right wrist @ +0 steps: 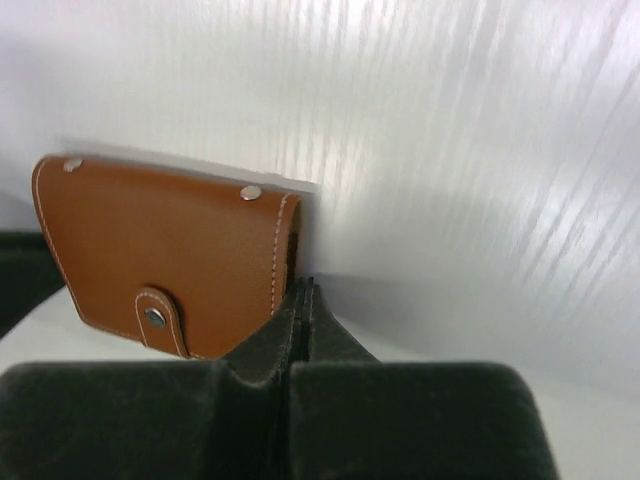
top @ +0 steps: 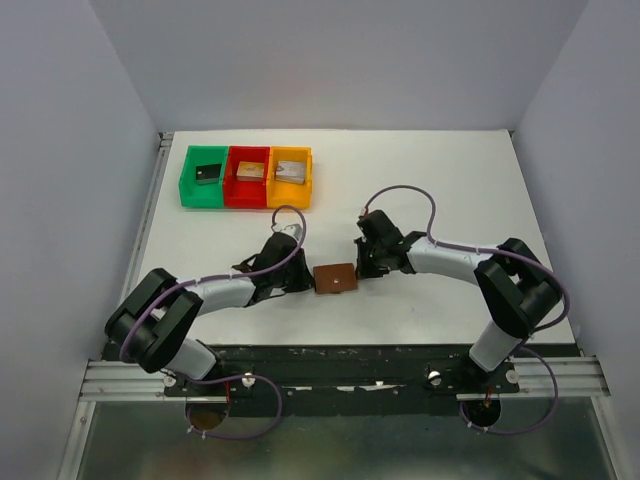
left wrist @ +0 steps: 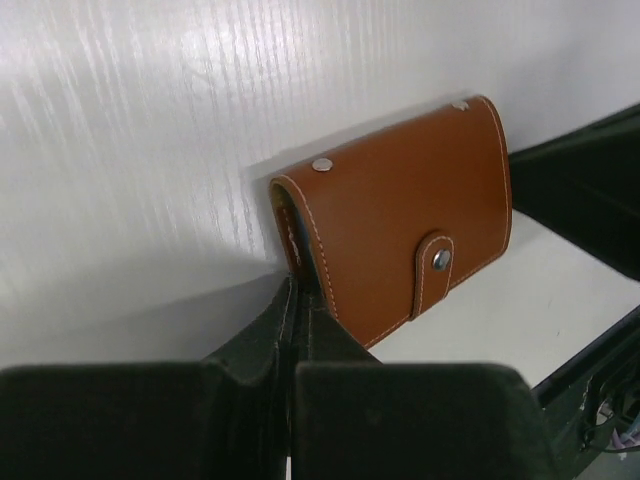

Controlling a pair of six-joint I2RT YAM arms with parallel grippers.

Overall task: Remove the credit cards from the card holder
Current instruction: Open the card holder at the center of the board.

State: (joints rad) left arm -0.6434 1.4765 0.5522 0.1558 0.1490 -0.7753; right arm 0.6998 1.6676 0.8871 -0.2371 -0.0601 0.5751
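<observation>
Illumination: bright, diffuse, overhead. Top view: sharp, soft shadows beneath arms on flat white tabletop point(top: 450, 180). Wrist views: streaked glare across tabletop; small brown leather card holder point(left wrist: 400, 220) in focus, grey shadow beside it; left gripper point(left wrist: 297, 290), right gripper point(right wrist: 303, 290) underexposed, slightly blurred.

Green bin point(top: 203, 198), red bin point(top: 247, 198), orange bin point(top: 289, 199) stand touching.
</observation>
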